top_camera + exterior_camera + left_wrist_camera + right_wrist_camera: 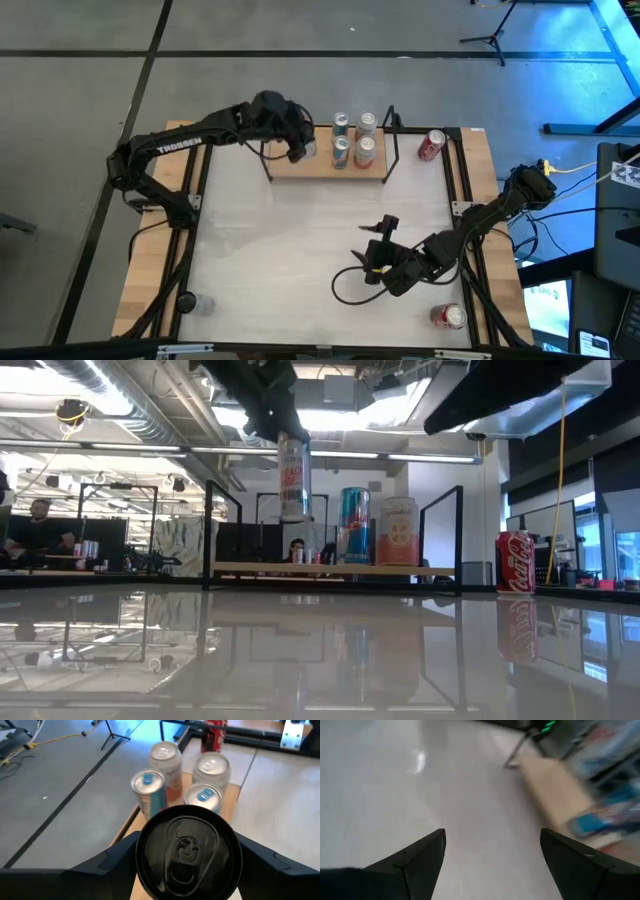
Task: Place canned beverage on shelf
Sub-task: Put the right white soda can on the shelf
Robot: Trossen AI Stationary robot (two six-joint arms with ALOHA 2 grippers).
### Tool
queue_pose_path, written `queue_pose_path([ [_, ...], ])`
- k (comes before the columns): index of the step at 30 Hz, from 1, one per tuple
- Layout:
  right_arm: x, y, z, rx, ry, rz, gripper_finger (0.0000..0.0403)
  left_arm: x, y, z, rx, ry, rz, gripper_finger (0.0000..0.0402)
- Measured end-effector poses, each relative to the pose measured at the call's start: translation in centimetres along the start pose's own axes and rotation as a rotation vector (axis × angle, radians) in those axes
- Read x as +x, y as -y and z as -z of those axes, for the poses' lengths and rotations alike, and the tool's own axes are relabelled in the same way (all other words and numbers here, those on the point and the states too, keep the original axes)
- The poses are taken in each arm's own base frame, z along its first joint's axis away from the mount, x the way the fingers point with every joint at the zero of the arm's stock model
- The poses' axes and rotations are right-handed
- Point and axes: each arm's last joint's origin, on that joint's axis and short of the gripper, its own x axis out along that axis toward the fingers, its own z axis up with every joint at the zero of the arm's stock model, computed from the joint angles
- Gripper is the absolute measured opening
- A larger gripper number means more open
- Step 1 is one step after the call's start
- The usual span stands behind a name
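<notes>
High view: the left gripper [298, 148] is at the far side of the bench [280, 230], over the left part of the shelf [300, 168], a light-wood board with thin black rod uprights at each end. Its fingers [112, 857] are closed around a held can [187, 852] with a dark top, gripping it on both sides. From the low view that can [293, 475] hangs upright with its base clear above the shelf board [330, 568], not touching it. It is a slim silver can with red print.

Four more cans [354, 139] stand upright in a tight cluster on the right half of the shelf, just beside the held one; in the left wrist view two of them show blue tabs and two plain silver tops [212, 766]. A red can [431, 146] lies on the bench just outside the shelf's right upright in the high view; the low view shows it upright [516, 561]. Another red can [448, 317] lies near the bench's near right corner.

The right gripper [382, 236] waits over the middle of the bench, well apart from the shelf. Its fingers [415, 862] are spread wide with nothing between them; bare bench surface fills the gap.
</notes>
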Motion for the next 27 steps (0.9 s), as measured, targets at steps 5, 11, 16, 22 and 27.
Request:
queue_pose_path([
  [5,0.0,0.2,-0.1,0.017,0.038,0.088,0.0321,1.7,-1.7,0.4,-0.005,-0.021,0.005,0.0251],
  [11,0.2,0.5,-0.2,-0.02,0.032,0.097,0.0321,4.2,-3.9,0.8,-0.007,0.004,-0.017,0.0251],
  [16,1.0,1.2,-0.4,-0.007,0.019,0.126,0.0321,5.9,-5.4,1.6,-0.02,-0.02,-0.017,0.0251],
  [22,2.1,2.4,-0.6,0.017,-0.002,0.17,0.0321,7.1,-6.6,1.7,-0.031,0.017,0.029,0.0251],
  [27,2.7,2.9,-0.7,0.027,-0.022,0.163,0.0321,8.1,-7.1,1.4,-0.049,-0.001,0.036,0.0251],
])
